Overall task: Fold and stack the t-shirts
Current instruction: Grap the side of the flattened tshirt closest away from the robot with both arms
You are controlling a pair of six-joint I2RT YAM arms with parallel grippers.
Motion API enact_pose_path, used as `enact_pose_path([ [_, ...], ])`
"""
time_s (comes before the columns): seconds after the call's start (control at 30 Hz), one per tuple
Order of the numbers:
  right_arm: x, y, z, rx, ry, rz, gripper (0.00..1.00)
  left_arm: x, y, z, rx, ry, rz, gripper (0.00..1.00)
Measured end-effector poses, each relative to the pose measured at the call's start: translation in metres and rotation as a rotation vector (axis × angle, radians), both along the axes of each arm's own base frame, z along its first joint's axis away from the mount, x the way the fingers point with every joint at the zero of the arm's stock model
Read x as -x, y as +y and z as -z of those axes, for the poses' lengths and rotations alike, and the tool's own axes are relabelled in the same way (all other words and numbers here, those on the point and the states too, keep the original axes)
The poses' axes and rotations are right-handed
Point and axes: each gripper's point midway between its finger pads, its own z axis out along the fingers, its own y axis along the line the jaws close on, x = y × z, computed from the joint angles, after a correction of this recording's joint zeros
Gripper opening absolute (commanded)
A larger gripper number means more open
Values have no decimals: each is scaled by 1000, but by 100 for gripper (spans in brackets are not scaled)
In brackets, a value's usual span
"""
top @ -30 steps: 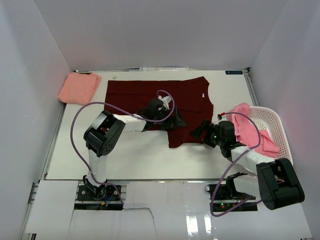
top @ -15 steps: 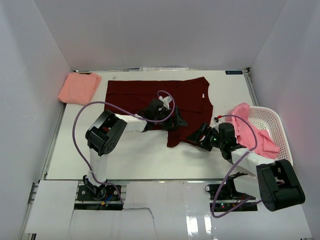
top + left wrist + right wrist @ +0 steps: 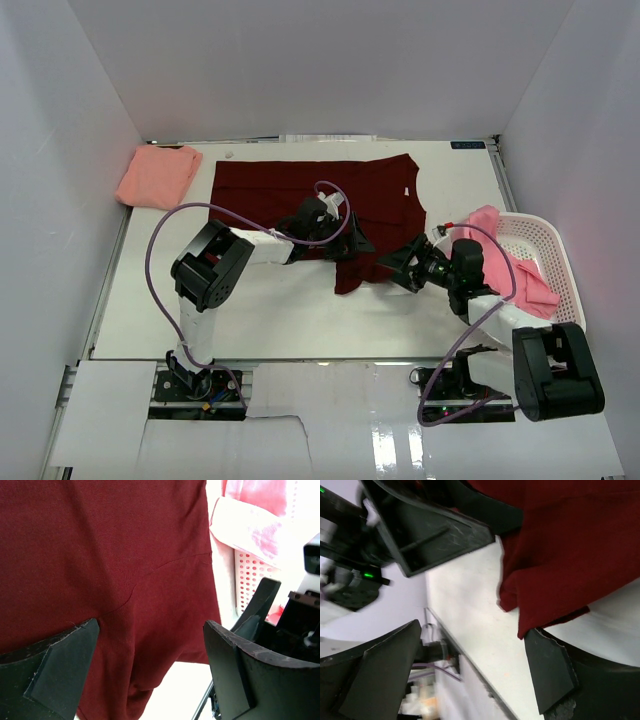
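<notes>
A dark maroon t-shirt (image 3: 300,190) lies spread flat at the back middle of the table. My left gripper (image 3: 347,242) hovers over its lower right part, open, with maroon cloth (image 3: 115,555) under the gap and nothing pinched (image 3: 150,665). My right gripper (image 3: 397,268) is raised at the shirt's near right corner, open (image 3: 470,665). The corner of the hem (image 3: 530,625) lies just beside one finger (image 3: 552,672). A folded salmon t-shirt (image 3: 158,176) rests at the back left. Brighter pink t-shirts (image 3: 500,262) are heaped in the basket.
A white mesh basket (image 3: 548,245) stands at the right edge, also seen in the left wrist view as the basket (image 3: 247,570). Purple cables loop over both arms. The two grippers are close together; the left gripper (image 3: 435,530) fills the top of the right wrist view. White walls enclose the table.
My right gripper has edged toward the maroon shirt's near right corner and its wrist has turned. The left arm has not moved, but the maroon shirt's near right hem has shifted.
</notes>
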Motion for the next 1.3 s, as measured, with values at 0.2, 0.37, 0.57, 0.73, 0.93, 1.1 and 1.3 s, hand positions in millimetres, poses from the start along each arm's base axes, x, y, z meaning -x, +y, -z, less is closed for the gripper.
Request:
enact_pose_path([
  [0.2, -19, -10, -32, -263, 33, 52, 85, 0, 0, 0, 0, -2, 1, 98],
  [0.37, -23, -15, -65, -385, -6, 39, 86, 0, 0, 0, 0, -3, 1, 98],
  [0.57, -18, -16, -97, -332, -108, 1, 96, 0, 0, 0, 0, -2, 1, 98],
  [0.73, -57, -38, -138, 0, -240, 113, 97, 0, 0, 1, 0, -2, 1, 98],
  [0.93, -39, -70, -108, 343, -250, 131, 91, 0, 0, 0, 0, -1, 1, 98],
  [1.1, 22, -82, 5, 494, 78, 4, 89, 1, 1, 1, -7, 4, -1, 97],
  [1.3, 58, -75, 21, 537, 156, -93, 88, -8, 9, -6, -114, 2, -37, 98],
])
